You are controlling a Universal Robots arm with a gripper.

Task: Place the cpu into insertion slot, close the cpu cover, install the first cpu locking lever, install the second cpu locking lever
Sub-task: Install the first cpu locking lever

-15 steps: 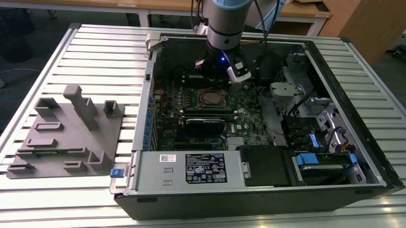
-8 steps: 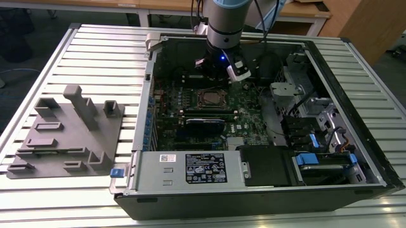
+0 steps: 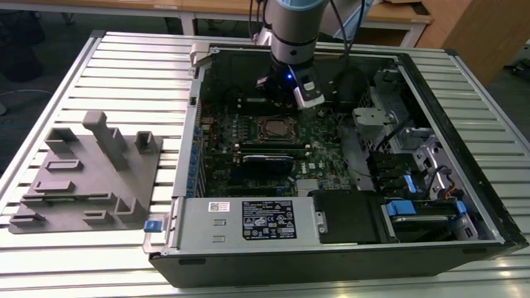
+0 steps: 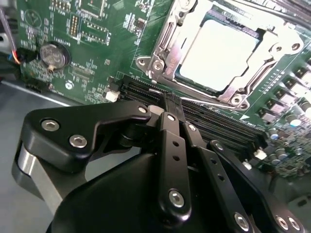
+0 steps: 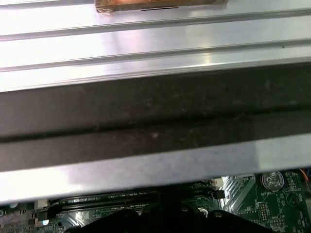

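Note:
The cpu [image 4: 218,52], a flat square chip with a pale silvery top, lies in its socket [image 3: 273,128] on the green motherboard. The cpu cover [image 4: 165,46], a shiny metal frame, lies flat around the chip's edges. Thin metal lever rods [image 4: 194,95] run along the socket's sides. My gripper [image 4: 164,101] hovers over the black memory slots [image 4: 214,124] just beside the socket, its black fingers drawn together with nothing between them. In the exterior view the gripper [image 3: 288,102] hangs over the board a little behind the socket.
The open computer case [image 3: 463,93] lies on a slatted metal table. A power supply box [image 3: 265,218] with a white label sits at its front. A black card [image 3: 267,159] stands near the socket and drive bays [image 3: 414,180] fill the exterior view's right. A grey fixture [image 3: 91,174] rests on the exterior view's left.

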